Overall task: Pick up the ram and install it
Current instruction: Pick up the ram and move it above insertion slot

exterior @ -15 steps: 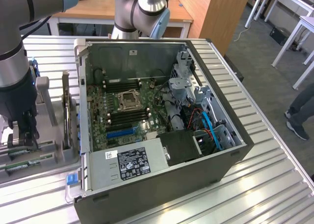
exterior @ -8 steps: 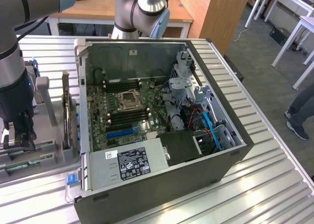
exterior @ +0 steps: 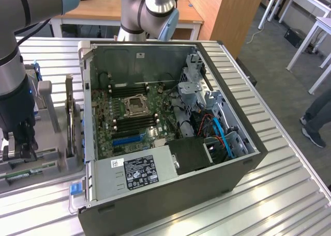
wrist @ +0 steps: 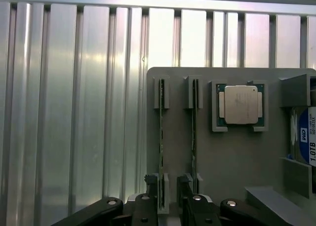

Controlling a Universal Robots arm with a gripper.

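Note:
Two ram sticks stand on edge in slots of a grey fixture (wrist: 232,161): one ram (wrist: 161,132) and a second ram (wrist: 194,137) beside it. My gripper (wrist: 168,199) is low over the near end of these slots, open. Its dark fingertips (wrist: 150,194) flank the first stick's end without visibly touching it. In the exterior view the gripper (exterior: 18,151) hangs over the fixture at that view's left, above a green ram strip (exterior: 26,172). The open computer case (exterior: 170,194) lies beside it, its motherboard (exterior: 103,127) showing dark memory slots (exterior: 135,123).
A CPU (wrist: 240,105) and a hard drive with a blue-white label (wrist: 308,137) sit in the same fixture. The ribbed metal table (wrist: 74,112) extends around it. The case holds cables and a drive cage (exterior: 194,86). A person's leg (exterior: 315,120) is at the exterior view's right.

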